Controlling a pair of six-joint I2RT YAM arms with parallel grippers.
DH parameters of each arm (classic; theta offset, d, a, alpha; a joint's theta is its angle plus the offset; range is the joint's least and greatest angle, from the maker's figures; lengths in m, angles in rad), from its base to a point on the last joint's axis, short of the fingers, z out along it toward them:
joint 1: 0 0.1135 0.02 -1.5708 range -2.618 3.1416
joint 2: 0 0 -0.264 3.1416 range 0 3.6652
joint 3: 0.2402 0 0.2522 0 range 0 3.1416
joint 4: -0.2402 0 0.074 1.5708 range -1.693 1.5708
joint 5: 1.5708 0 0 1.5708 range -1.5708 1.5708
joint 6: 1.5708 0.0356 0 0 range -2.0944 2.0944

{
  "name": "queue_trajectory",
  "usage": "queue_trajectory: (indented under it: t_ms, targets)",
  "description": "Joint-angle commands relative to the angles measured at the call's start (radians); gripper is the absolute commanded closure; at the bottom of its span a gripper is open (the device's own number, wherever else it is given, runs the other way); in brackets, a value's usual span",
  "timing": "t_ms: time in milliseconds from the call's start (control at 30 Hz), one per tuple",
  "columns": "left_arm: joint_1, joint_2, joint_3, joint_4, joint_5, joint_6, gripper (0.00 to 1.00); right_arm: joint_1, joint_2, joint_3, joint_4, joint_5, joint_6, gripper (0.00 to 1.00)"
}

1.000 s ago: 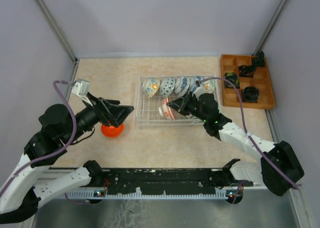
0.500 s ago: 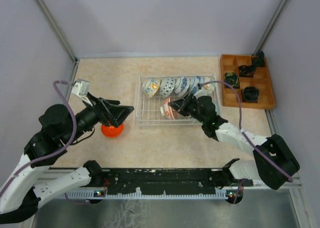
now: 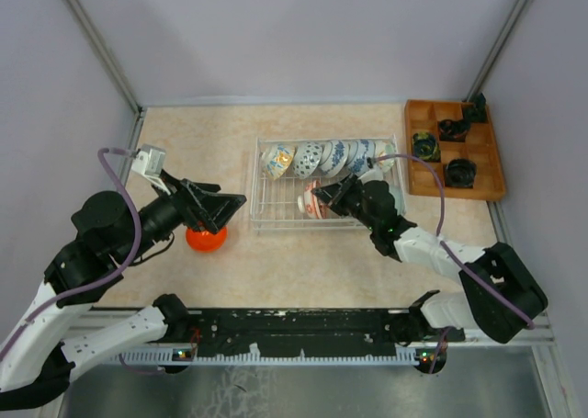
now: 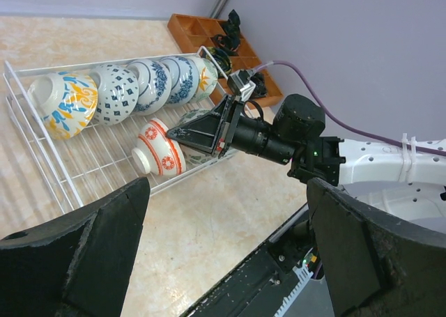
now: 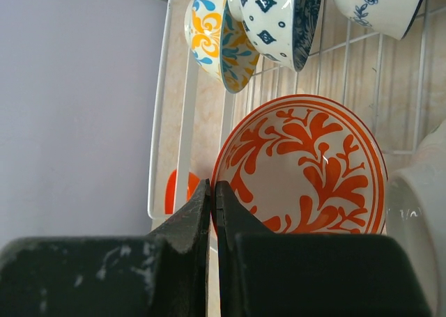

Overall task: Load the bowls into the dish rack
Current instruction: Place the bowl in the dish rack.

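Bowls (image 3: pixel 322 158) stand on edge in dish rack (image 3: pixel 258 184), nested to save room. Right gripper (image 5: pixel 212 191), jaws pressed together, sits at rim of red-patterned bowl (image 5: pixel 300 164), gripping it and setting it into rack. Left gripper (image 3: pixel 234 204), jaws wide apart, hovers over orange bowl (image 3: pixel 206 239) on counter (image 3: pixel 303 262). Since a second ago: right elbow swung left; left arm unmoved.

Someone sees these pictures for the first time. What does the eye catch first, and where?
A row of patterned bowls stands on edge along the far side of the wire dish rack at the centre of the table. Nearer the arms, a red-patterned bowl is being set into the rack by the right gripper, shut on its rim. Left of the rack an orange bowl sits on the table below the open left gripper.
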Motion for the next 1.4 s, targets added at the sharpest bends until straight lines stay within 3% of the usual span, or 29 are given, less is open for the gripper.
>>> queue_trajectory:
  t_ms: [0, 733, 1367]
  targets:
    - [0.005, -0.005, -0.007, 0.023, 0.005, 0.017, 0.00, -0.001, 0.006, -0.019, 0.121, 0.032, 0.029, 1.00]
    - [0.005, 0.001, 0.000, 0.020, 0.008, 0.019, 0.00, 0.000, 0.087, -0.032, 0.251, -0.011, 0.111, 1.00]
    - [0.005, 0.018, 0.000, 0.026, 0.016, 0.017, 0.00, 0.000, 0.078, -0.073, 0.232, 0.021, 0.128, 1.00]
